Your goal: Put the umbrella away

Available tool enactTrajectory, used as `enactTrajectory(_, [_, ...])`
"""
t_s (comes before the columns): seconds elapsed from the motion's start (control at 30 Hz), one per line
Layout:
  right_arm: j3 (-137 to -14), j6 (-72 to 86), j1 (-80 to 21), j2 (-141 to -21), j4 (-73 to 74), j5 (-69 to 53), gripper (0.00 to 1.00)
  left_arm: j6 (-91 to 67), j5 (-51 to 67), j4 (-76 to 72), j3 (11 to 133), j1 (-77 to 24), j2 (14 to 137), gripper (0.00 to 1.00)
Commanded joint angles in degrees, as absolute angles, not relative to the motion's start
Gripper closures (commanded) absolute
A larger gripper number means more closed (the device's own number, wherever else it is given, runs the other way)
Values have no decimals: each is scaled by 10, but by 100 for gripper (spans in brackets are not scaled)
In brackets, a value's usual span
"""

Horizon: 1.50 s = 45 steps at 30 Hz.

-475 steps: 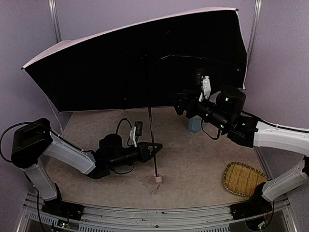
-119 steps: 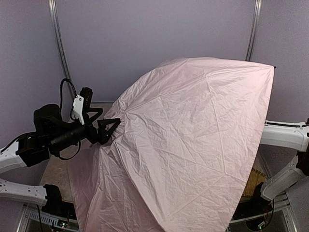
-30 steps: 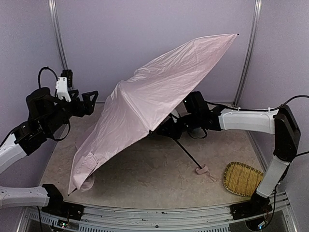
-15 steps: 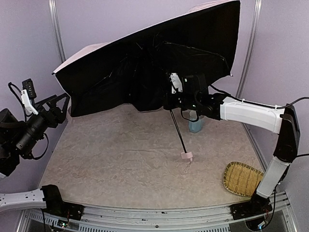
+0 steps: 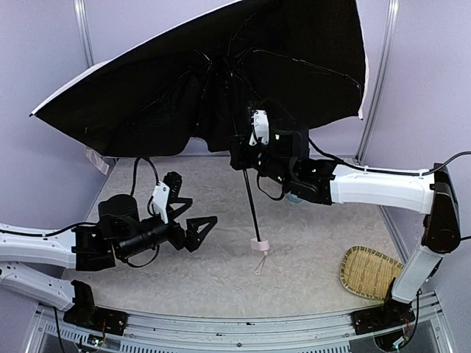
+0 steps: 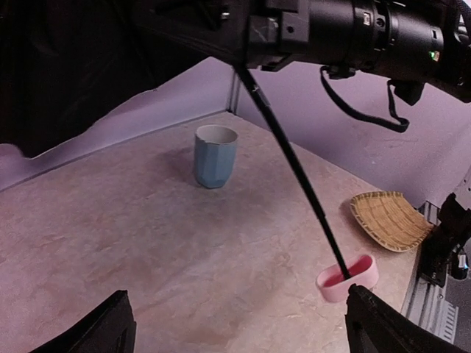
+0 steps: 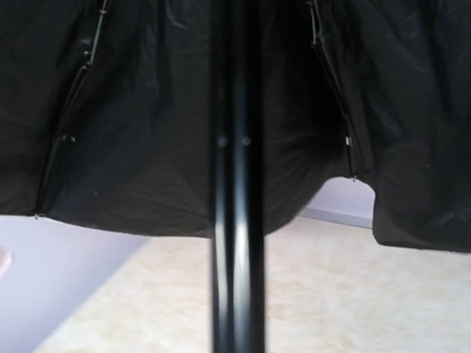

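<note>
Spanning the far side over the table (image 5: 309, 294), the unfolded umbrella (image 5: 221, 81) shows its black lining, right gripper (image 5: 241, 154) clamped on the thin shaft just below the canopy, left gripper (image 5: 200, 220) spread wide and empty at near left, small pink handle (image 5: 257, 245) low at table centre, contact unclear.
</note>
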<state>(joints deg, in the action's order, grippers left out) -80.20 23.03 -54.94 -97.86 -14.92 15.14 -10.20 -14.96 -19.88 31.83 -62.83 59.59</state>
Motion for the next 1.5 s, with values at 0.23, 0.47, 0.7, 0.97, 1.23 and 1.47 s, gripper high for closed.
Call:
enactTrajectory(0.23, [-664, 330, -581, -934, -510, 113, 100, -125, 68, -414, 374, -583, 793, 2])
enactTrajectory(0.47, [-662, 328, -609, -947, -522, 130, 100, -125, 51, -424, 422, -581, 893, 7])
enactTrajectory(0.7, [-676, 323, -610, -933, -443, 151, 100, -184, -18, -464, 397, -595, 905, 53])
enactTrajectory(0.97, [-707, 267, -568, -912, -392, 17, 84, -226, -23, -500, 384, -624, 911, 100])
enactTrajectory(1.23, [-733, 222, -512, -907, -439, 35, 45, -228, -76, -530, 395, -658, 925, 100])
enactTrajectory(1.47, [-770, 220, -510, -929, -410, 141, 28, -214, -102, -531, 411, -677, 936, 100])
